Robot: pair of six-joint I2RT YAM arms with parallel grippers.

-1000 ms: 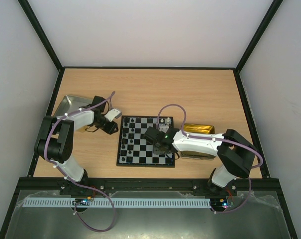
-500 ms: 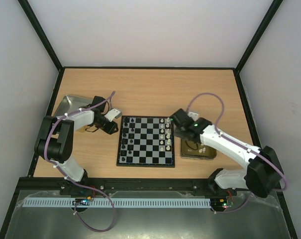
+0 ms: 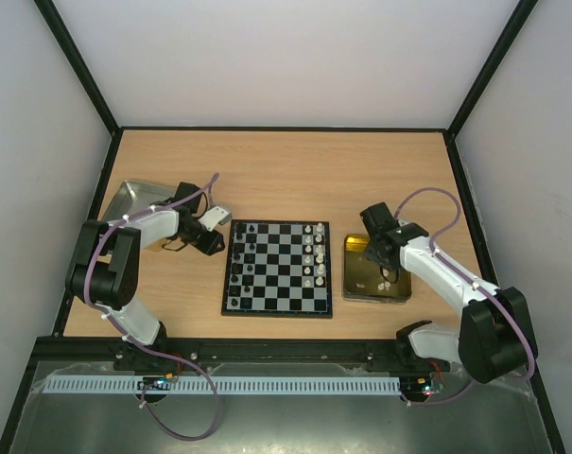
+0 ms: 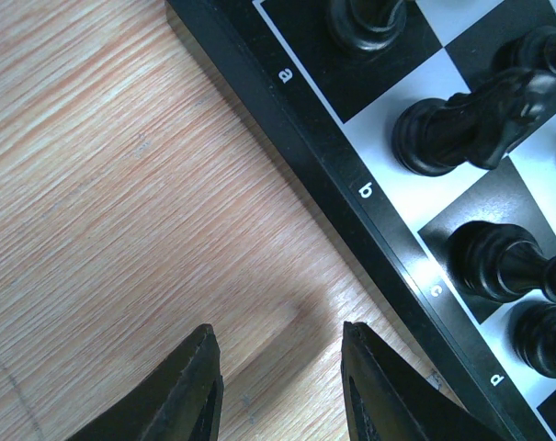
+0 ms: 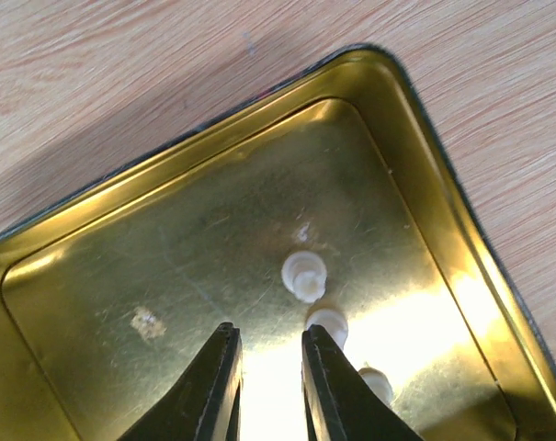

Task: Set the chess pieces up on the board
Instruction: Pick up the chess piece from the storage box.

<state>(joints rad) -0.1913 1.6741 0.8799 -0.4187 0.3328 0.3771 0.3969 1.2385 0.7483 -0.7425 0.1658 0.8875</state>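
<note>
The board [image 3: 276, 312] lies mid-table, with black chess pieces [image 3: 240, 257] in its left columns and white ones [image 3: 314, 255] in its right columns. My left gripper [image 3: 216, 246] is open and empty over bare wood just left of the board. In the left wrist view [image 4: 278, 367] it sits beside the rim [image 4: 351, 211], near black pieces [image 4: 461, 124]. My right gripper [image 3: 384, 267] hovers inside the gold tray [image 3: 354, 295]. In the right wrist view [image 5: 268, 358] it is slightly open and empty, and three white pieces [image 5: 304, 273] lie just right of its fingers.
A plain silver tray [image 3: 132, 197] sits at the far left behind the left arm. Black frame rails [image 3: 267, 348] border the table's near edge and sides. The gold tray's wall [image 5: 443, 175] rises well clear of the right fingers.
My right arm has swung from over the board's right side to over the gold tray. More white pieces show in the board's right columns. The left arm has not moved.
</note>
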